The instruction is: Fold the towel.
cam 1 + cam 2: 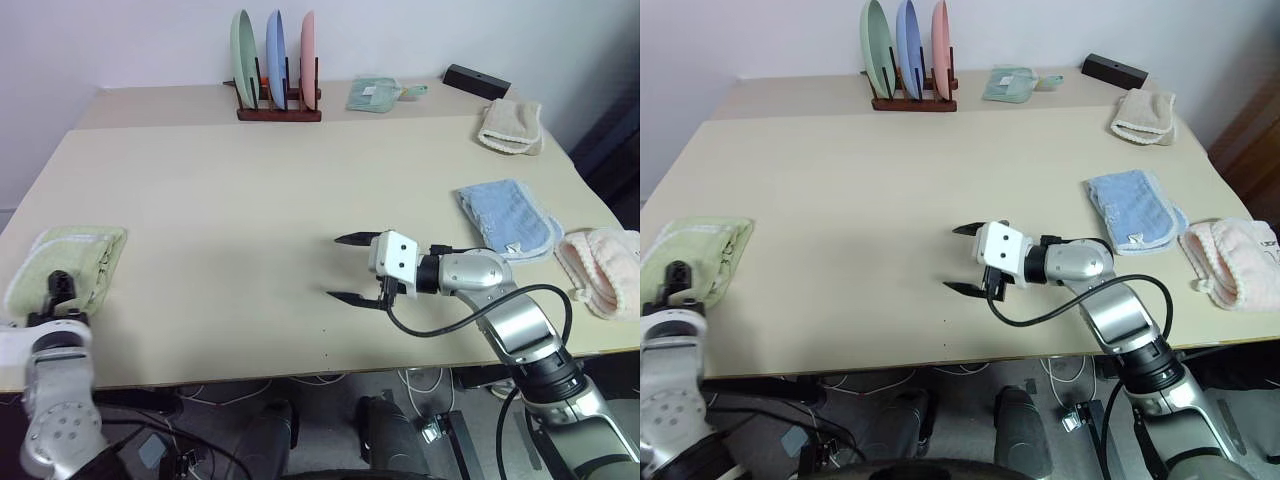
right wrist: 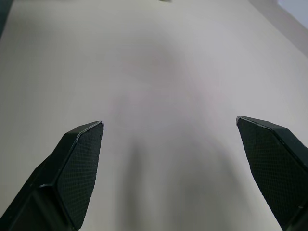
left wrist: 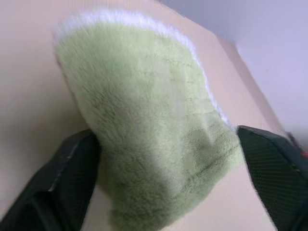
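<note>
The light green terry towel (image 1: 70, 262) is lying folded at the near left edge of the beige tabletop (image 1: 250, 200), the left claw (image 3: 168, 159) gaping around it, seemingly releasing. The right claw (image 1: 352, 268) is hovering wide open, empty, mid-tabletop.

Both pincers (image 3: 168, 144) (image 1: 348, 268) spread wide, empty.

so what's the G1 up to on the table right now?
It's on the towel-folding job. The light green towel lies bunched or folded at the table's near left corner, and the left gripper stands open right at it, one finger on each side, not clamped. The right gripper is open too, hovering over bare tabletop mid-table and holding nothing. On the right side lie a light blue towel, a pink one and a beige one; a plate rack stands at the back.
</note>
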Tool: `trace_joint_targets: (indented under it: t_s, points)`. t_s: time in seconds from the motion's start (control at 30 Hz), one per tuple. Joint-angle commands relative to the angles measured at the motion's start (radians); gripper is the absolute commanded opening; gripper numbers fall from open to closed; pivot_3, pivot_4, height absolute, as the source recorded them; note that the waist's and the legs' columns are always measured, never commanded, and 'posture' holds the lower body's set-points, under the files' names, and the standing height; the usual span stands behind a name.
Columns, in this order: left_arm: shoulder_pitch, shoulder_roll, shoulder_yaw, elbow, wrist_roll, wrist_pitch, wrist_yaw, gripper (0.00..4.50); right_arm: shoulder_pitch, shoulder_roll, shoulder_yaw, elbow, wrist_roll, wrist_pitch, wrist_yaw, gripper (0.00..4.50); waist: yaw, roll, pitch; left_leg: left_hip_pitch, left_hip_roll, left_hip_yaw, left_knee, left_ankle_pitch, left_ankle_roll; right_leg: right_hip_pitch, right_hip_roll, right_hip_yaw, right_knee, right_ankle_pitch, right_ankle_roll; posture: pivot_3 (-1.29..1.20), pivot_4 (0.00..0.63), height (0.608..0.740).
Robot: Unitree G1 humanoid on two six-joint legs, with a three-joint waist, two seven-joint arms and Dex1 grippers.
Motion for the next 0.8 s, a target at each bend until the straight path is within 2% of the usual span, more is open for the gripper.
trace_joint_targets:
  t_s: [0.03, 0.1, 0.2, 0.27, 0.37, 0.53, 0.63, 0.8]
  points:
    - [0.058, 0.142, -0.025, -0.119, 0.111, -0.005, -0.063, 4.46, -0.036, 0.029, -0.074, 0.026, 0.061, 0.028, -0.025, 4.50, 0.002, 0.000, 0.000, 0.000, 0.000, 0.000, 0.000, 0.000, 0.000, 0.000, 0.000, 0.000, 0.000, 0.000, 0.000, 0.00, 0.150, 0.738]
    - [0.099, 0.263, -0.103, -0.175, 0.215, 0.018, -0.151, 4.46, -0.038, 0.049, -0.117, 0.058, 0.084, 0.051, -0.063, 4.50, 0.006, -0.003, 0.000, 0.000, 0.000, 0.000, 0.000, 0.000, 0.000, 0.000, 0.000, 0.000, 0.000, -0.001, -0.003, 0.00, 0.150, 0.738]
    - [0.124, 0.368, -0.227, -0.231, 0.298, 0.033, -0.255, 4.46, -0.023, 0.049, -0.162, 0.081, 0.108, 0.070, -0.078, 4.50, 0.012, -0.002, -0.001, 0.000, -0.002, 0.000, 0.001, 0.000, 0.000, 0.002, -0.001, 0.001, -0.001, -0.002, -0.004, 0.00, 0.150, 0.738]
    - [0.110, 0.420, -0.363, -0.269, 0.347, 0.065, -0.322, 4.46, -0.011, 0.044, -0.200, 0.102, 0.125, 0.078, -0.092, 4.50, 0.010, -0.002, -0.001, 0.000, -0.002, 0.000, 0.001, 0.000, 0.000, 0.002, -0.001, 0.001, -0.002, -0.002, -0.004, 0.00, 0.150, 0.738]
    - [0.096, 0.524, -0.624, -0.271, 0.514, 0.054, -0.475, 4.46, -0.001, 0.038, -0.253, 0.154, 0.107, 0.110, -0.167, 4.50, 0.002, -0.002, -0.001, 0.000, -0.001, 0.001, 0.000, 0.000, 0.000, 0.001, 0.000, 0.001, -0.001, -0.002, -0.004, 0.00, 0.150, 0.738]
    - [0.042, 0.504, -0.742, -0.153, 0.632, -0.034, -0.587, 4.46, 0.089, -0.029, -0.283, 0.165, 0.089, 0.122, -0.167, 4.50, -0.015, 0.002, 0.001, 0.000, 0.000, 0.002, -0.004, 0.000, 0.001, -0.002, 0.000, 0.001, 0.000, 0.000, -0.001, 0.00, 0.150, 0.738]
    - [0.014, 0.491, -0.758, -0.112, 0.659, -0.060, -0.642, 4.46, 0.139, -0.056, -0.297, 0.140, 0.101, 0.124, -0.160, 4.50, -0.020, 0.002, 0.001, 0.000, 0.001, 0.001, -0.004, 0.000, 0.001, -0.002, 0.000, 0.000, 0.000, 0.000, -0.001, 0.00, 0.150, 0.738]
    - [0.027, 0.463, -0.757, -0.088, 0.683, -0.085, -0.716, 4.46, 0.142, -0.049, -0.322, 0.107, 0.114, 0.156, -0.205, 4.50, -0.021, 0.004, 0.001, 0.000, 0.002, 0.003, -0.002, 0.000, 0.001, -0.002, 0.000, 0.001, 0.000, 0.000, 0.000, 0.00, 0.150, 0.738]
